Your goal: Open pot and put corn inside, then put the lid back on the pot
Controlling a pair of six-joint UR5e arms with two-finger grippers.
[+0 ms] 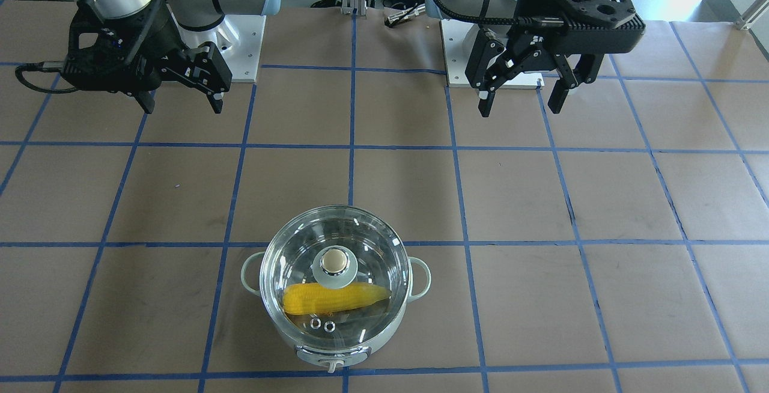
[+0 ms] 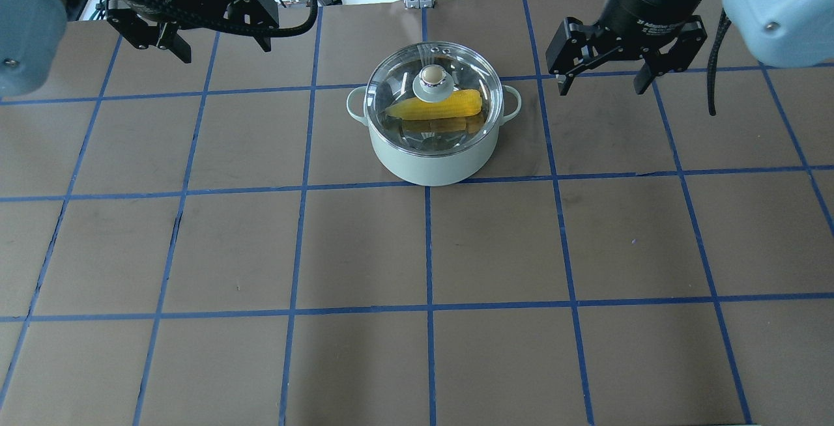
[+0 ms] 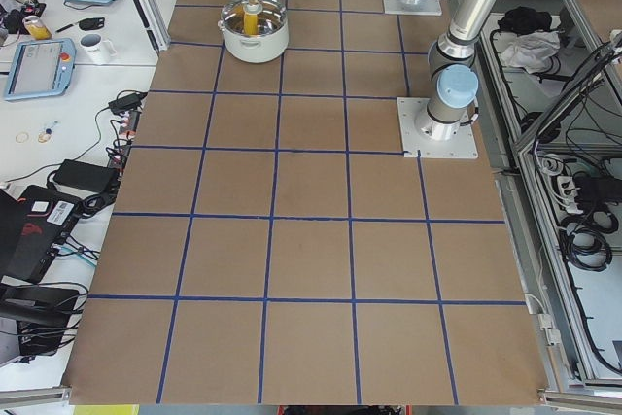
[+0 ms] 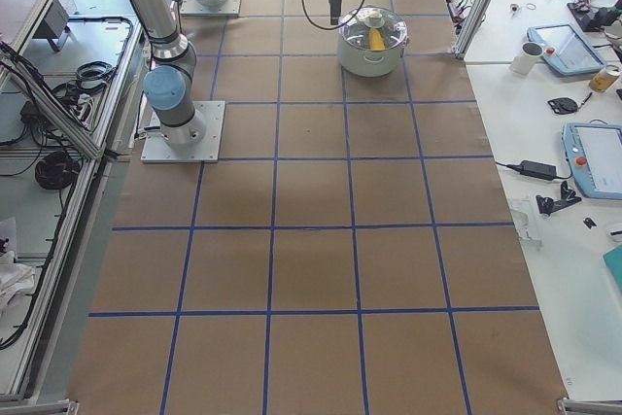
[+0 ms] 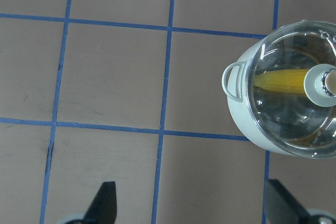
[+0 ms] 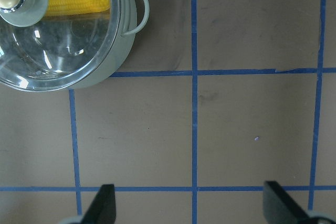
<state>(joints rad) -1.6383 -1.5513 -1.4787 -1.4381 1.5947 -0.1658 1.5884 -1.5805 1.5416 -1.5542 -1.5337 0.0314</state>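
The mint-green pot (image 2: 430, 165) stands at the far middle of the table. The glass lid (image 2: 449, 139) sits closed on it, its beige knob up. The yellow corn (image 2: 436, 107) lies inside, seen through the glass. The pot (image 1: 420, 279), lid (image 1: 336, 231) and corn (image 1: 333, 298) also show in the front view. My left gripper (image 2: 225, 51) is open and empty, raised to the pot's left. My right gripper (image 2: 603, 87) is open and empty, raised to its right. The left wrist view shows the pot (image 5: 239, 114) at right, the right wrist view shows it (image 6: 123, 51) at top left.
The table is brown paper with a blue tape grid. The arm bases (image 1: 240, 38) stand on the robot's side. A bench with tablets (image 3: 39, 65) and a mug (image 4: 530, 55) runs along the table's far side beyond an aluminium post (image 4: 476, 7).
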